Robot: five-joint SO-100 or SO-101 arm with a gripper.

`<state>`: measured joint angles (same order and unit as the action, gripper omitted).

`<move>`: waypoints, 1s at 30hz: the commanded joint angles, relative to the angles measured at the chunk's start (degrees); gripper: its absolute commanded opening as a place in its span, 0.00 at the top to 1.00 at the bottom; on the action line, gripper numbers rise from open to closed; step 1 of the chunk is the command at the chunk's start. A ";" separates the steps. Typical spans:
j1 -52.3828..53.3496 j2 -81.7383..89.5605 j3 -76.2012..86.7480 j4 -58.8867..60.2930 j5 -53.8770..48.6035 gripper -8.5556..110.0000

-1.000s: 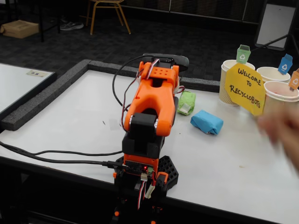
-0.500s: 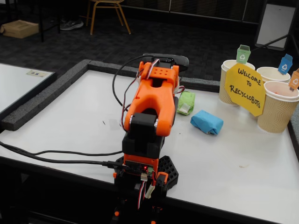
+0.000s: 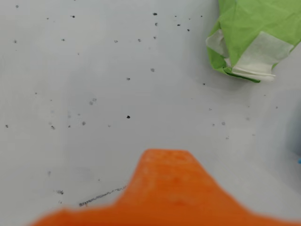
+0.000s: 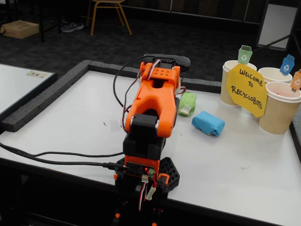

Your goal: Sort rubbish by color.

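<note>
Two pieces of rubbish show. The green crumpled lump lies just right of the folded orange arm, and the wrist view has the same green lump at its top right. Further right on the white table rests the blue lump. The gripper is hidden behind the arm in the fixed view. In the wrist view only one blurred orange finger rises from the bottom edge, above bare table and well short of the green lump. Whether the gripper stands open or shut is not visible.
Three ribbed paper cups with coloured tags stand at the back right behind a yellow octagonal sign. A grey foam border runs along the table's left and far edges. A black cable crosses the front left.
A blurred hand at the right edge one second ago has left the view. The arm and both lumps have not moved.
</note>
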<state>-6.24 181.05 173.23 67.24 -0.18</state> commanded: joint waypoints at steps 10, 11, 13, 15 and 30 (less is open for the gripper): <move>-4.31 2.02 -1.32 -0.70 0.62 0.93; -6.15 2.02 -1.32 -0.70 0.53 0.93; -8.00 2.02 -1.32 -0.70 0.53 0.93; -9.05 2.02 -1.32 -0.79 0.44 0.93; -0.88 1.85 -1.49 -2.46 0.44 0.93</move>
<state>-10.90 181.05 173.23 66.09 -0.18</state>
